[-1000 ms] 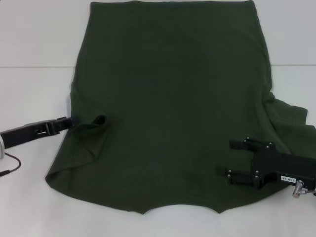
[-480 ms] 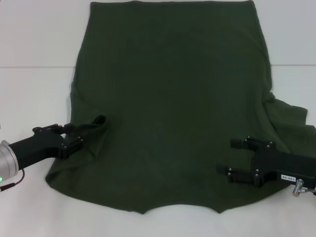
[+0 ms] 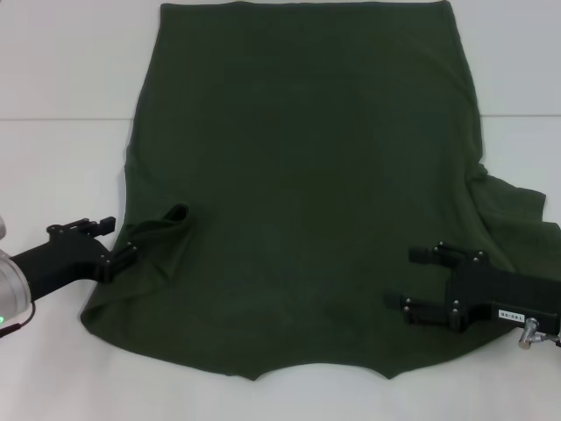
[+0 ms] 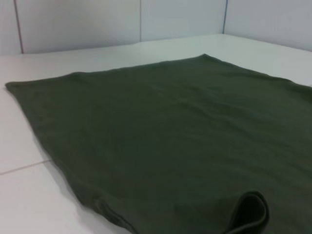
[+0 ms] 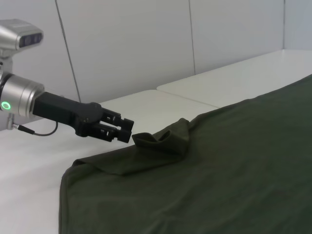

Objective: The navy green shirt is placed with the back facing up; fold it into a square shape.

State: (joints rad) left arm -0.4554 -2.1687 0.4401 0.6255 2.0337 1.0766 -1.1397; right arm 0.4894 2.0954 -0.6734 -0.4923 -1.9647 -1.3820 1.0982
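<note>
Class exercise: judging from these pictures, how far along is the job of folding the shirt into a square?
Early stage. Done: the dark olive-green cotton shirt lies spread flat on the white table, its left sleeve tucked inward in a small bunch. In hand: the left gripper sits open at that bunched edge; the right gripper hovers open over the right side. Left: every main fold.

White tabletop (image 3: 61, 79) with seams, pale panelled wall (image 5: 146, 44) behind.

Even, bright overhead light, soft shadows, no glare; wrist views slightly blurry.
</note>
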